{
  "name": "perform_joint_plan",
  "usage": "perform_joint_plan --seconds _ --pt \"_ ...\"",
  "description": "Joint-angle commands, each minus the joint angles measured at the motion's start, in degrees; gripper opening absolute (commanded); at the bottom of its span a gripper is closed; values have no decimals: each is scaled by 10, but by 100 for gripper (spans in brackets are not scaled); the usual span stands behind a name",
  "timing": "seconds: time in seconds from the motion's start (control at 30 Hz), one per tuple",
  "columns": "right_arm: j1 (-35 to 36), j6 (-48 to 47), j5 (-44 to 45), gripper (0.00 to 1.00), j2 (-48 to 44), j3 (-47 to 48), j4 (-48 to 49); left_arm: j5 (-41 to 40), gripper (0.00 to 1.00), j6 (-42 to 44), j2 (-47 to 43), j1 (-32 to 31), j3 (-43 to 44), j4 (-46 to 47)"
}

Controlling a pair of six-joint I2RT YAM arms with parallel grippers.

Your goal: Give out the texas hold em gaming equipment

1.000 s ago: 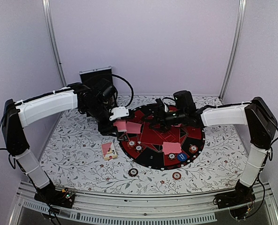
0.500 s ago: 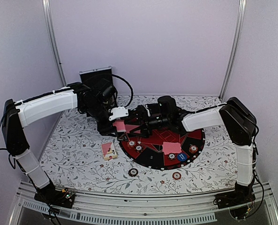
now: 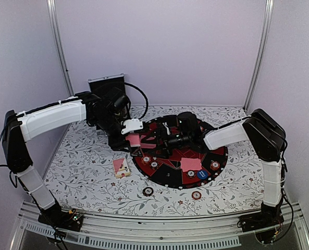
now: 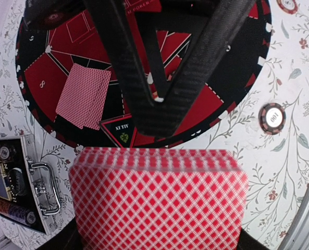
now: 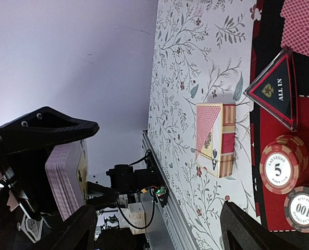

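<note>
My left gripper [image 3: 132,136] is shut on a deck of pink-backed playing cards [image 4: 159,200], held above the left rim of the round red-and-black poker mat [image 3: 170,178]. My right gripper [image 3: 150,140] is open, its two dark fingers [image 4: 144,78] spread just in front of the deck and holding nothing. In the right wrist view the deck [image 5: 65,177] sits to the left of the open right gripper [image 5: 157,234]. Dealt cards [image 3: 191,164] lie face down on the mat. The small pink card box [image 3: 121,167] lies on the table left of the mat.
Striped chips [image 3: 148,191] [image 3: 196,195] lie on the floral cloth near the front. More chips [image 5: 282,166], a blue button [image 3: 202,174] and an "ALL IN" triangle [image 5: 276,88] sit on the mat. The black case [image 3: 106,83] stands at the back left.
My right arm has swung left across the mat until its open fingers reach the deck. The left gripper with the deck has stayed put.
</note>
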Motion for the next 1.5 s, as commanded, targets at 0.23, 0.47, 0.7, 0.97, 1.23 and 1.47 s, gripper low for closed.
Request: perform_joint_plan --seconds 0.23,0.47,0.7,0.97,1.23,1.47 --pt "-5 19 0 86 -42 -16 42 7 0 3 -10 -4 4 11" --pt "-5 24 -4 87 -59 -38 62 7 0 2 -11 -4 2 10" --pt "11 36 -16 87 -34 5 68 12 0 0 -8 -4 8 12" --pt "27 69 -27 87 14 50 104 13 0 0 -12 -4 8 12" --pt "41 102 -35 87 58 92 138 22 0 0 -11 -4 15 12" --pt "55 127 -43 87 102 134 161 25 0 0 -5 -5 22 9"
